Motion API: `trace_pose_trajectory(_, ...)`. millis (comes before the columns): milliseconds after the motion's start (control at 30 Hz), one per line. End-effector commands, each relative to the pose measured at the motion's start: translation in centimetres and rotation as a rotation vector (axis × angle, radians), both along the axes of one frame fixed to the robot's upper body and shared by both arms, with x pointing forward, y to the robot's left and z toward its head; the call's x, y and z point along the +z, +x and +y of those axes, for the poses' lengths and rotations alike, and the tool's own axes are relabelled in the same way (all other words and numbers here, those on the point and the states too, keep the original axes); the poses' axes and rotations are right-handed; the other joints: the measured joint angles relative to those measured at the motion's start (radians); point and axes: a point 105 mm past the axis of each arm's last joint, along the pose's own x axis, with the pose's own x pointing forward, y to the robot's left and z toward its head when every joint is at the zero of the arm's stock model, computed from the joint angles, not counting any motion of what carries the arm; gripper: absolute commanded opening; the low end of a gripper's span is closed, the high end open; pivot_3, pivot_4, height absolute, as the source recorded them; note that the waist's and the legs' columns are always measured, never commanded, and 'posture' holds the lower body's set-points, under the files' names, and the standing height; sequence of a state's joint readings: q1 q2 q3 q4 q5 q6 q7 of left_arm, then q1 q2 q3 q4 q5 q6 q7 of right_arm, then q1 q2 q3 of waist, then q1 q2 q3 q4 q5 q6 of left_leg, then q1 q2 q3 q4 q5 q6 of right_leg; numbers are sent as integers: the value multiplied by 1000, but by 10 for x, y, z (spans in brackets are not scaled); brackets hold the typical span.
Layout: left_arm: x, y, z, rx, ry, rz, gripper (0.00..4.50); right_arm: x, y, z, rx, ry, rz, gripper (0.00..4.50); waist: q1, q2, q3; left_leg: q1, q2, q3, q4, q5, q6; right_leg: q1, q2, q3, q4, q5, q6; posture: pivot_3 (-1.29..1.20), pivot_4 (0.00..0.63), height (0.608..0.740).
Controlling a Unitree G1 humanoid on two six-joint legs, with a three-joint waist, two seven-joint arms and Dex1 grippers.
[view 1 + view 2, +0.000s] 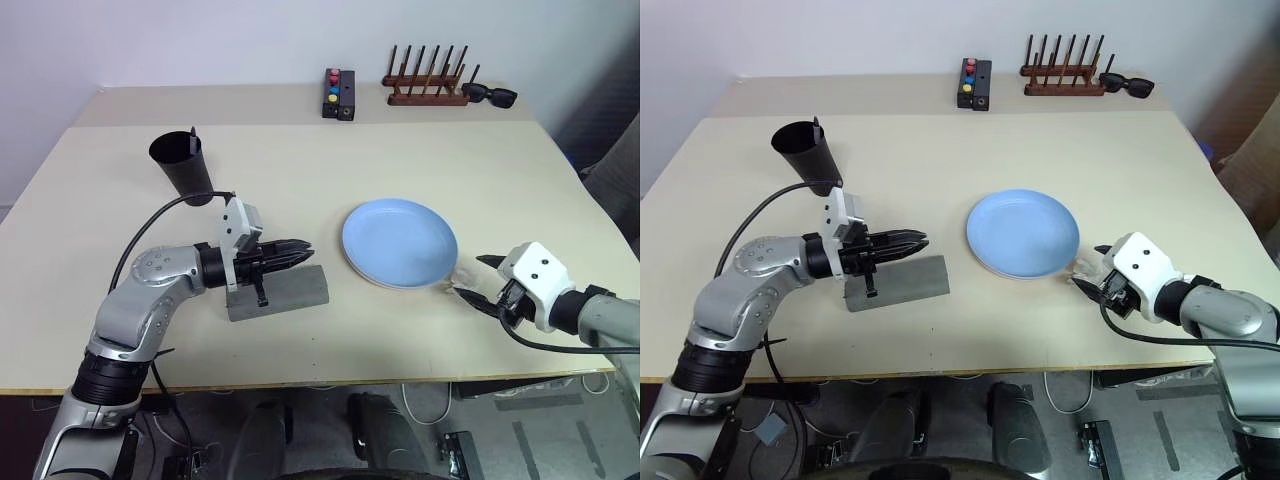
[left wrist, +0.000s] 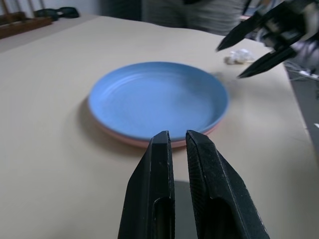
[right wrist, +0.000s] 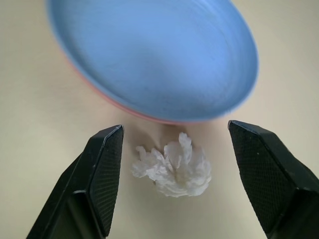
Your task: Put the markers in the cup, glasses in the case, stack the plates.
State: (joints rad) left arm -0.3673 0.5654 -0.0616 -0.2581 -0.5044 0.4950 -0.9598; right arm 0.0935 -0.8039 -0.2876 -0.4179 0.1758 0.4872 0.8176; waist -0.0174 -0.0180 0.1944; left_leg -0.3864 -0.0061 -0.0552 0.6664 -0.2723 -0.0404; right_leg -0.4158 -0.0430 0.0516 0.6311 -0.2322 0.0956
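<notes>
The black cup stands at the back left with the dark tip of a marker poking above its rim. Just above the grey case, whose lid is down, hovers my left gripper, shut and empty. The glasses are at the table's far edge. In the middle of the table the light blue plate rests on the pink plate. By the plates' near right rim my right gripper is open, its fingers on either side of a white crumpled wad.
At the table's far edge stand a wooden peg rack, black sunglasses to its right, and a small black box with coloured buttons. A black cable arcs from my left arm.
</notes>
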Motion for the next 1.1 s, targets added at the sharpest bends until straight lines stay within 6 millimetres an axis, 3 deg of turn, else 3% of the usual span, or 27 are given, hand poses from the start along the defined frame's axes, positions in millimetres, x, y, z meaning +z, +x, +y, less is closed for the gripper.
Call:
trace_pose_trajectory(33, 12, -1, -4, -26, -12, -44, 458, -13, 11, -10, -111, 48, -9, 3386, 1, -1, 0, 0, 0, 0, 0, 0, 0, 0, 0, 0, 0, 0, 0, 0, 150, 735)
trace_pose_trajectory(167, 12, -2, -3, -27, -8, -45, 458, -29, 21, -21, -200, 59, 16, 3386, 2, 0, 0, 0, 0, 0, 0, 0, 0, 0, -1, 0, -1, 0, 0, 0, 150, 735)
trace_pose_trajectory(200, 12, -2, -2, -24, -8, -46, 458, -33, 22, -24, -222, 60, 26, 3156, 2, 0, 0, 0, 0, 0, 0, 0, 0, 0, -1, 0, 0, 0, 0, 0, 150, 735)
trace_pose_trajectory(267, 12, -2, -1, -18, -9, -47, 458, -34, 24, -25, -248, 80, 35, 2591, 2, 0, 0, 0, 0, 0, 0, 0, 0, 0, -1, 0, -1, 0, 0, 0, 150, 735)
trace_pose_trajectory(433, 11, -3, 0, -12, -7, -45, 458, -22, 25, -20, -223, 77, 18, 118, 3, 0, 0, 0, 0, 0, 0, 0, 0, 0, -1, 0, -1, 0, 0, 0, 150, 735)
trace_pose_trajectory(633, 9, -1, 1, 0, -8, -47, 458, 2, 30, -37, -271, -57, -77, 51, 3, 0, 0, -1, 0, 0, 0, 0, 0, 0, -1, 0, -1, 0, 0, 0, 150, 735)
trace_pose_trajectory(700, 9, 3, 4, 15, -5, -53, 458, 29, 35, -34, -231, -97, -165, 51, 2, 1, 0, -1, -1, 0, 0, 0, 0, 0, -1, 0, -1, 0, 0, 0, 150, 735)
trace_pose_trajectory(767, 9, 5, 5, 20, -4, -56, 458, 43, 37, -19, -160, -79, -204, 51, -2, 1, 0, 0, 0, 1, 0, 0, 0, 0, -1, 0, -1, 0, 0, 0, 150, 735)
trace_pose_trajectory(867, 9, 6, 4, 15, -4, -61, 458, 47, 37, 17, -15, -8, -200, 51, -2, 1, 0, 0, 0, 0, -1, 0, 0, 0, 1, 0, 0, 0, 0, 0, 150, 735)
trace_pose_trajectory(1067, 10, 4, 0, 13, -18, -66, 458, 29, 49, 47, 39, 45, -151, 51, 4, 0, 0, -1, 0, -1, 0, 0, 0, 0, 0, 0, -1, 0, 0, 0, 150, 735)
trace_pose_trajectory(1100, 10, 3, -1, 13, -21, -65, 458, 27, 49, 53, 58, 54, -144, 383, 4, 0, 0, -1, 0, -1, 0, 0, 0, 0, -1, 0, -1, 0, 0, 0, 150, 735)
